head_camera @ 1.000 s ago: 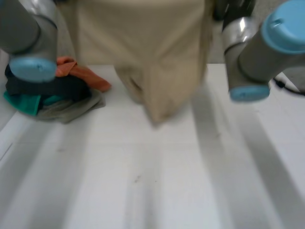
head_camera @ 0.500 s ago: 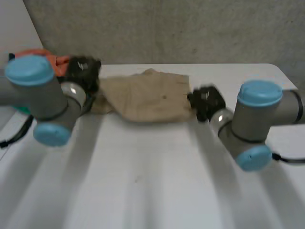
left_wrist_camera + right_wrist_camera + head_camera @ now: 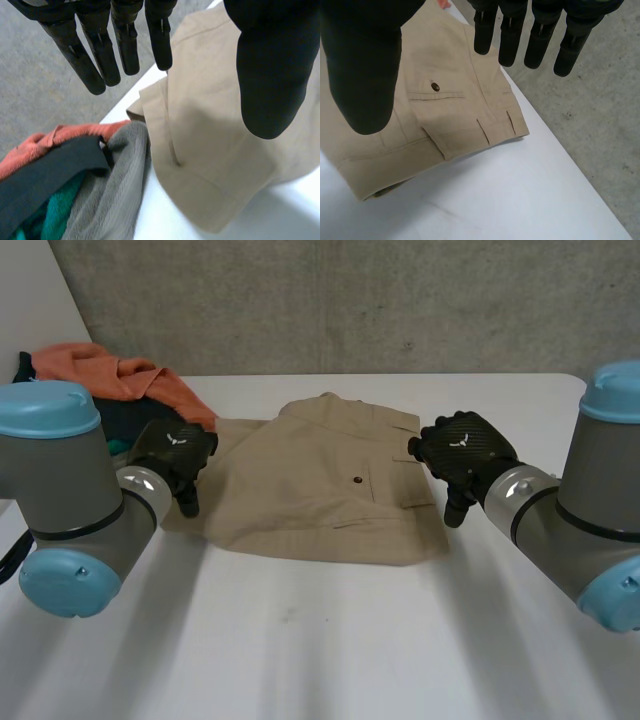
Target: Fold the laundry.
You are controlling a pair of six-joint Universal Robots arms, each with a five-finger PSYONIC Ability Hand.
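The left hand (image 3: 175, 455) and right hand (image 3: 462, 452) (both spread wide, empty) flank the beige shorts (image 3: 320, 485); clothes pile (image 3: 110, 390) beside the left hand.

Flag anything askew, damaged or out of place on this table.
Nothing damaged or spilled. The folded beige trousers lie slightly slanted, one corner against the grey cloth of the unfolded laundry pile. The left hand and right hand hover open at its ends, holding nothing.
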